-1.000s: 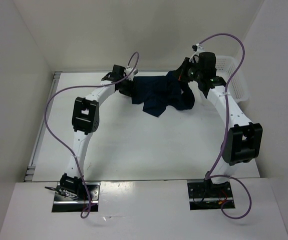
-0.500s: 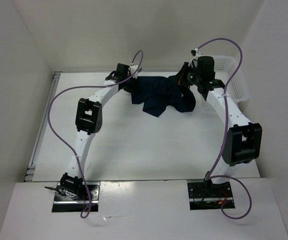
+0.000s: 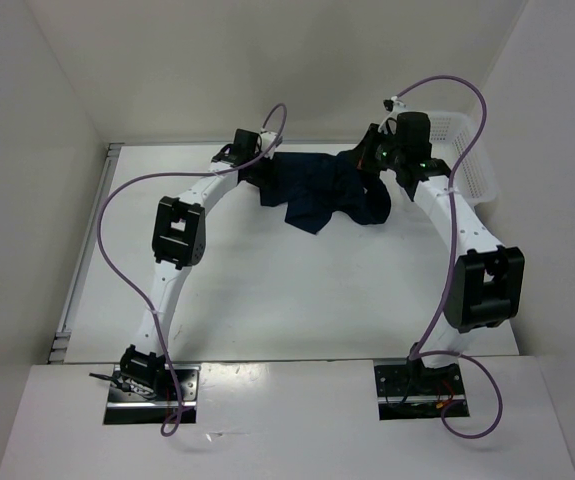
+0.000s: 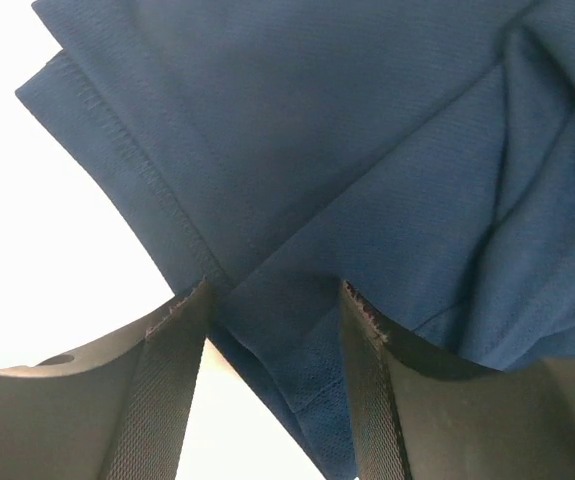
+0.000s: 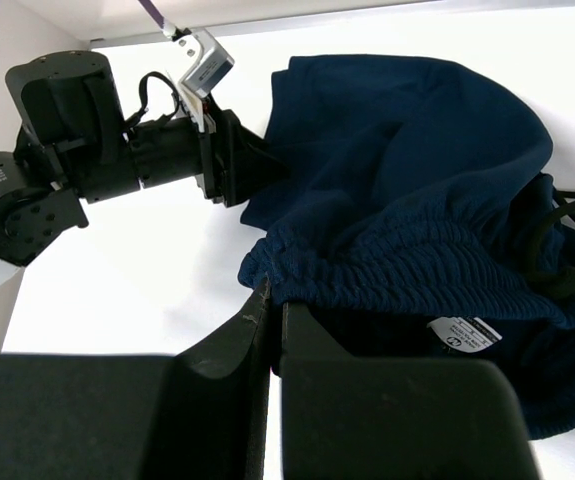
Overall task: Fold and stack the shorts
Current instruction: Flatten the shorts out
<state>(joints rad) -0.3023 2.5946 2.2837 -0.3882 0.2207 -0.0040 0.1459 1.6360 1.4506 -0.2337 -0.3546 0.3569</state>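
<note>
The dark navy shorts (image 3: 319, 188) lie bunched and wrinkled at the back of the table, between the two arms. My left gripper (image 3: 259, 172) is at their left edge. In the left wrist view it is open (image 4: 272, 300), and a stitched hem corner of the shorts (image 4: 297, 340) lies between its fingers (image 4: 172, 380). My right gripper (image 3: 369, 160) is at the right side of the heap. Its jaws are shut (image 5: 273, 297) on the elastic waistband of the shorts (image 5: 387, 265). The drawstring (image 5: 557, 270) and a white label (image 5: 464, 332) show beside it.
A white plastic basket (image 3: 470, 150) stands at the back right, just behind the right arm. White walls close in the table at the back and both sides. The left arm's wrist (image 5: 97, 160) shows in the right wrist view.
My left gripper has shifted a little at the left edge of the shorts. The right gripper has barely shifted and keeps its hold on the waistband.
</note>
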